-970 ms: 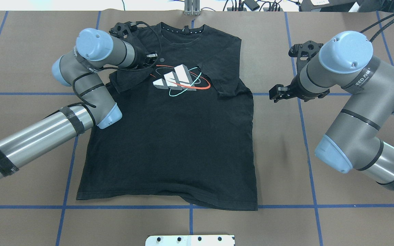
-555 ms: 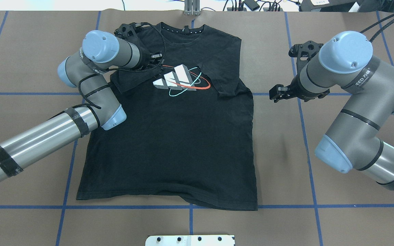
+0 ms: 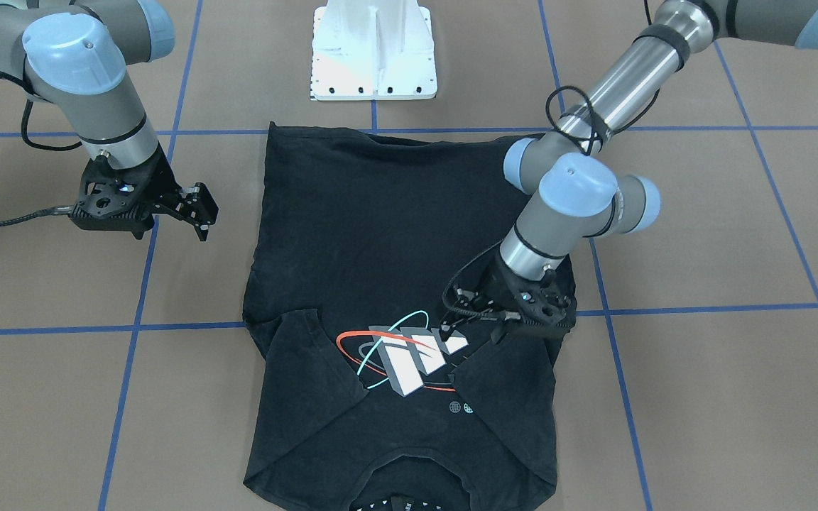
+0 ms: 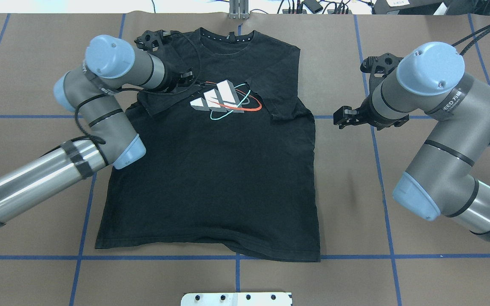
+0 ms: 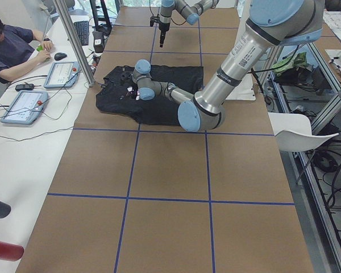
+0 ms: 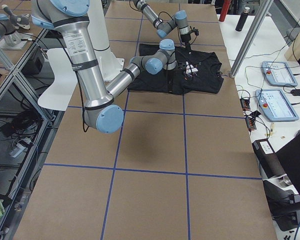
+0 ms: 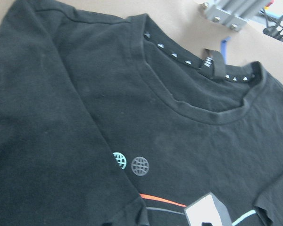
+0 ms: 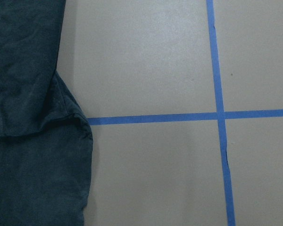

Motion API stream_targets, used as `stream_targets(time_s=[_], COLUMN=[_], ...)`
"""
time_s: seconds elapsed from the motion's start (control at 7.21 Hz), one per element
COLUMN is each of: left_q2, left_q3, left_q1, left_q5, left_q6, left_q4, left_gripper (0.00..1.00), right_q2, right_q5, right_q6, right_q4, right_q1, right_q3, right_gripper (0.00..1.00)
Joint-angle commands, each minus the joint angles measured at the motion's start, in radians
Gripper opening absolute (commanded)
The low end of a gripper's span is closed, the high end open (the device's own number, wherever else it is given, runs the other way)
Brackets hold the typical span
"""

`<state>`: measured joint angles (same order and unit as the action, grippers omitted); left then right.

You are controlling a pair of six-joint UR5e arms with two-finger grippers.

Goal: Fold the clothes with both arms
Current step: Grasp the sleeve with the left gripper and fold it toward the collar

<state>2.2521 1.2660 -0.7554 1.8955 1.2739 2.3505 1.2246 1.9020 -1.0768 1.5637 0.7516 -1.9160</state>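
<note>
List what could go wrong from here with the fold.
1. Left gripper sits at the folded-in sleeve; lifting away could drag it open.
2. Its cable loops above the shirt and may snag cloth.
3. Right gripper is off the shirt, so nothing pins that side.

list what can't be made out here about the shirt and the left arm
- left gripper: the jaws blend into black cloth and cables in the front-facing view, and its wrist covers them overhead.
- t-shirt: the collar is cut off by the front-facing view's bottom edge.
- collar label: print too small to read in the left wrist view.
- chest graphic: only a pale speck in the side views.
</note>
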Motion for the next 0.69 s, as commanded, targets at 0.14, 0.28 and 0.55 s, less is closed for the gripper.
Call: stream_targets(time_s=[0.14,0.28,0.55], left_q2=[-0.341,-0.438,-0.595], left_q3=[0.431,0.519,0.648], left_q1=[0.052,0.100,0.198], left_q5=[0.004,0.002,-0.004], left_q6=[-0.044,-0.042,-0.041], left_q4=[-0.126,-0.122,-0.103], left_gripper=[1.00,1.00,1.00], right_q2=[0.102,0.134,0.167], right_q5=[-0.027,-0.087,-0.184], right_q6=[-0.148,-0.217,-0.371], right_q4=[0.001,0.001,0.001], right_q1=[-0.118,-0.188,-0.335], right_q3=[-0.168,-0.216,-0.294], right_gripper=[1.00,1.00,1.00])
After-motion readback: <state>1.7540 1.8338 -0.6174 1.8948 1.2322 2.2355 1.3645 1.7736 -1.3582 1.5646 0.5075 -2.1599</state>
